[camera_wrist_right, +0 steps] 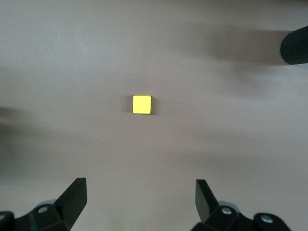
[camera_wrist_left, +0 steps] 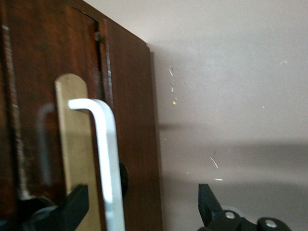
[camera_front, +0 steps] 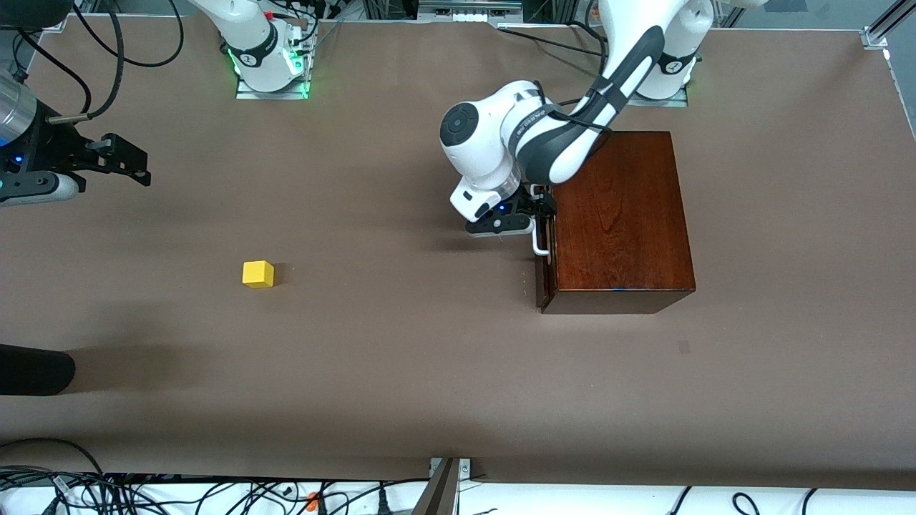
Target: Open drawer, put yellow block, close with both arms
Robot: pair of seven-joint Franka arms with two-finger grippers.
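Observation:
The dark wooden box [camera_front: 622, 222] stands toward the left arm's end of the table. Its drawer [camera_front: 544, 286] faces the right arm's end and looks shut or barely ajar. My left gripper [camera_front: 542, 205] is open at the drawer front, its fingers on either side of the white bar handle [camera_front: 541, 245]. In the left wrist view the handle [camera_wrist_left: 108, 159] lies between the open fingers of the left gripper [camera_wrist_left: 142, 195], untouched. The yellow block [camera_front: 258, 274] sits on the table toward the right arm's end. My right gripper [camera_front: 139, 163] hovers open and empty. In the right wrist view the right gripper [camera_wrist_right: 140, 190] looks down on the block [camera_wrist_right: 142, 104].
A black rounded object [camera_front: 32, 370] lies at the table's edge, nearer the front camera than the block, and also shows in the right wrist view [camera_wrist_right: 296, 45]. Cables run along the front edge. Bare brown table lies between the block and the box.

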